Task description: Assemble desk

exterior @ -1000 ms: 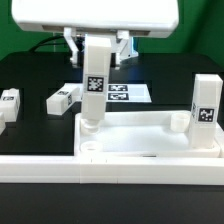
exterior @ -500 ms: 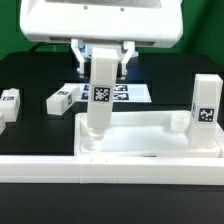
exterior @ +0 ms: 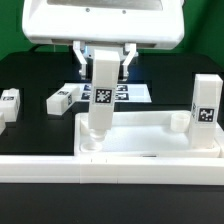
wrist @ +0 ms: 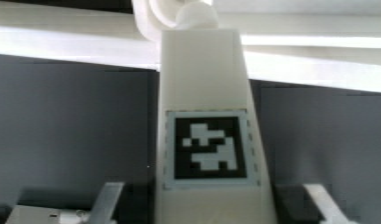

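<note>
The jaws hold a leg (exterior: 100, 92) upright over the desk top's (exterior: 150, 138) corner hole (exterior view's left); it has moved down and a little right since a second ago, so lining-up looks underway.

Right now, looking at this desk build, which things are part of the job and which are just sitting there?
Part of the job:
desk top
leg in the gripper, over a corner of the top
upright leg at the exterior view's right
two loose legs on the table
gripper

Just there:
marker board
long white rail in front
</note>
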Robot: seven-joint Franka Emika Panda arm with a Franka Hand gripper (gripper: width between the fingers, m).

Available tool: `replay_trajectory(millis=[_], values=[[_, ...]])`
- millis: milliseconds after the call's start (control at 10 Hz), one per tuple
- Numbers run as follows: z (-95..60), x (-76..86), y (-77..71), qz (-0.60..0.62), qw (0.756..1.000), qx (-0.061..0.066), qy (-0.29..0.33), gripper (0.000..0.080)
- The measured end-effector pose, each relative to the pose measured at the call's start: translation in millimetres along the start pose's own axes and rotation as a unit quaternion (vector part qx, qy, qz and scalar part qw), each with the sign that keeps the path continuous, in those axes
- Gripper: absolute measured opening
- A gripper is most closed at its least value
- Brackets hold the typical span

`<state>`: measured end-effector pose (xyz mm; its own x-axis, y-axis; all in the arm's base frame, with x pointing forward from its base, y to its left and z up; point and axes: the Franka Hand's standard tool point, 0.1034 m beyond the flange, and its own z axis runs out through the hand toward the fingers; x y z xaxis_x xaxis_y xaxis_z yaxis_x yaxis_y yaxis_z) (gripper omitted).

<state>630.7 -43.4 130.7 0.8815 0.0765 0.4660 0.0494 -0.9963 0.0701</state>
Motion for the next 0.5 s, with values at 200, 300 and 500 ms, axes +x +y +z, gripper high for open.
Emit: replay_trajectory(millis=[200,300,500], values=[[2.3,-4.5,3.5,0.002,1.0,-0.001,-0.004,0.0291],[3.9,-6.4,4.7,0.003,1.0,-0.002,-0.006,0.0291],[6.5,-9.1,5.0,0.003,1.0,-0.002,-0.009,0.0291]])
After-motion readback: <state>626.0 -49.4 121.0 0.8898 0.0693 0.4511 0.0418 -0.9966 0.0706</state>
